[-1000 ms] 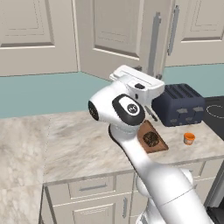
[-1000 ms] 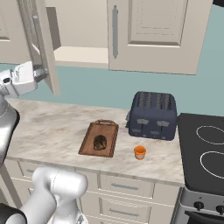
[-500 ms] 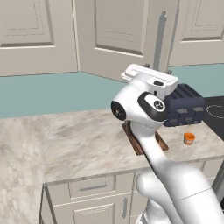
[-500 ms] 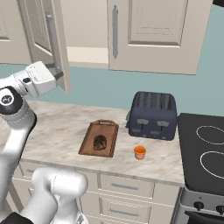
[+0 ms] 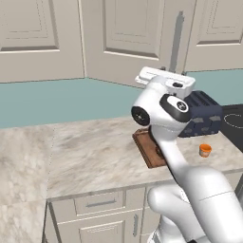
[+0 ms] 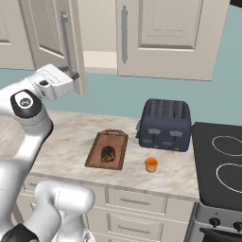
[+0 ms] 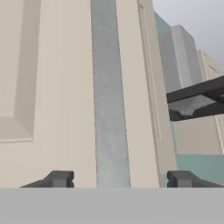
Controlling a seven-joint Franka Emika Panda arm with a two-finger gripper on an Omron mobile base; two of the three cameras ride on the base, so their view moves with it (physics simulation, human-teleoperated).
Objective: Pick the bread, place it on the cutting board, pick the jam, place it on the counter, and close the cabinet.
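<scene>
White arm's two-finger gripper (image 7: pixel 118 179) is spread wide, nothing held, its dark tips either side of the long grey metal bar handle (image 7: pixel 109 96) of the beige panelled wall cabinet door (image 6: pixel 56 42). That door stands partly swung out, with the cream shelf (image 6: pixel 99 59) showing behind it. The hand sits right at the door's lower edge in the right base view.

Dark brown lumpy loaf of bread (image 6: pixel 108 153) lies on the reddish-brown wooden cutting board (image 6: pixel 97 158), which rests on the beige marbled stone counter (image 6: pixel 71 127). Small orange jam jar (image 6: pixel 151 165) stands upright on the counter, just right of the board and in front of a dark blue toaster (image 6: pixel 165 124). Black stovetop (image 6: pixel 220 165) is at far right.
</scene>
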